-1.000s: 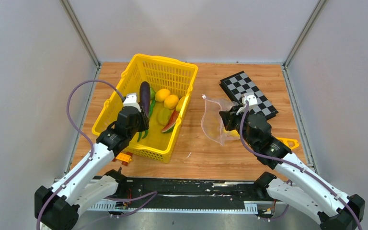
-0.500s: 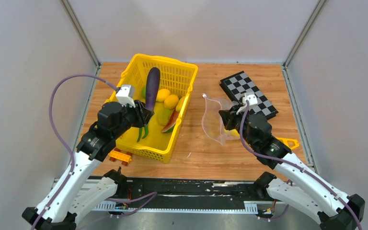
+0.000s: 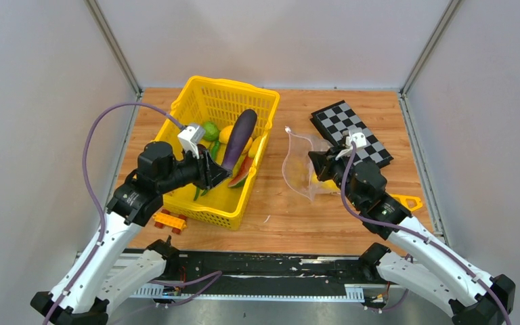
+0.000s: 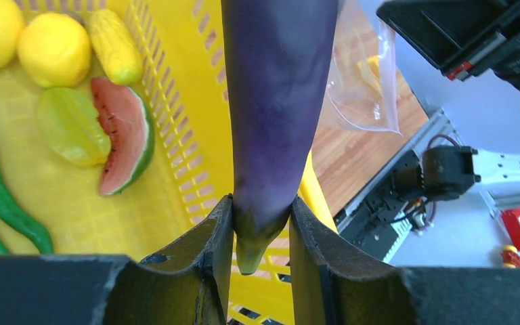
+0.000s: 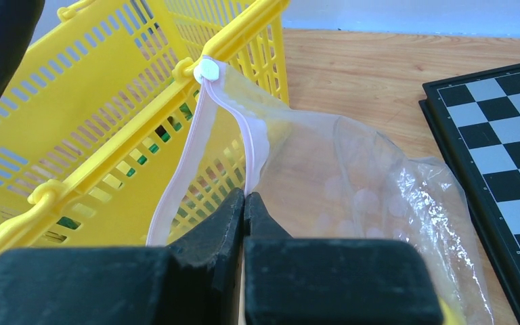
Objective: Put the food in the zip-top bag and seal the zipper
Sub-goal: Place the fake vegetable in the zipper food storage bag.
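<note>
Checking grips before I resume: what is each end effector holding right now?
Left end effector: closed on the eggplant, near its stem end.
Right end effector: closed, pinching the zip-top bag at its zipper.

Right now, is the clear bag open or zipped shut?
Open. The zipper strips on the zip-top bag spread apart; the right tool pinches one.

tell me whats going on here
The left jaws grip the eggplant by its stem end and hold it up over the basket. The right jaws are shut on the zipper, holding the bag up with its mouth open beside the basket. Lemons, a watermelon slice and green pods lie in the basket.
</note>
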Robot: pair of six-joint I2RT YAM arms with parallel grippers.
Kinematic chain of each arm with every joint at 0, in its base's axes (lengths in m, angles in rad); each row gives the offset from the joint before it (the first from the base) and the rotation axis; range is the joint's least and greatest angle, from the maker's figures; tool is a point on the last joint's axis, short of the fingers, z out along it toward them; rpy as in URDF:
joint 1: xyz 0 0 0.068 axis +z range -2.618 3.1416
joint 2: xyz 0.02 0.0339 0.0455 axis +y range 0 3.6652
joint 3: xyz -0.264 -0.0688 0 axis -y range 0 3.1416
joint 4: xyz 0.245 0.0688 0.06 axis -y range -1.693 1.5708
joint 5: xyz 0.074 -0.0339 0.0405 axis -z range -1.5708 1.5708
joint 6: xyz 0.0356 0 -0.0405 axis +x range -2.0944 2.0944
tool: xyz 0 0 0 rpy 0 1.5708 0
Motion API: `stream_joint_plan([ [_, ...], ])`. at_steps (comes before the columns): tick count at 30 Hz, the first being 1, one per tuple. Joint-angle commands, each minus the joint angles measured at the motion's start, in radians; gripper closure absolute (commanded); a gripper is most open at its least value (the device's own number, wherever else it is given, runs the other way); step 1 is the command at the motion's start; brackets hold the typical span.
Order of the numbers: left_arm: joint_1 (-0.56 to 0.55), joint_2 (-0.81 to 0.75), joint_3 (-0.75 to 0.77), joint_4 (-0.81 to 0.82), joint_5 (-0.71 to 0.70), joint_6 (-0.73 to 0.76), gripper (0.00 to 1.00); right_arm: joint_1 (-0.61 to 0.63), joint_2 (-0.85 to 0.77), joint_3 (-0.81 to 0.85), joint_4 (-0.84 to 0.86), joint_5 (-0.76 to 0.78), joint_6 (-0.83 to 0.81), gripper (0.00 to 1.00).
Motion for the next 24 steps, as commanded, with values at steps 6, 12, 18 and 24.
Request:
stream_joint_plan([
  [6, -0.016, -0.008, 0.015, 0.028, 0.132, 0.015, 0.84, -0.006, -0.011, -0.006, 0.071, -0.006, -0.01, 1.0],
  [12, -0.128, 0.036, 0.089, -0.112, 0.01, 0.011, 0.85, -0.005, -0.012, -0.013, 0.08, -0.006, -0.001, 1.0],
  [18, -0.209, 0.042, 0.13, -0.151, 0.008, -0.035, 0.86, -0.005, -0.013, -0.019, 0.09, -0.005, 0.009, 1.0],
  [24, -0.268, 0.076, 0.152, -0.188, 0.023, -0.068, 0.89, -0.005, -0.008, -0.025, 0.101, -0.001, 0.017, 1.0],
])
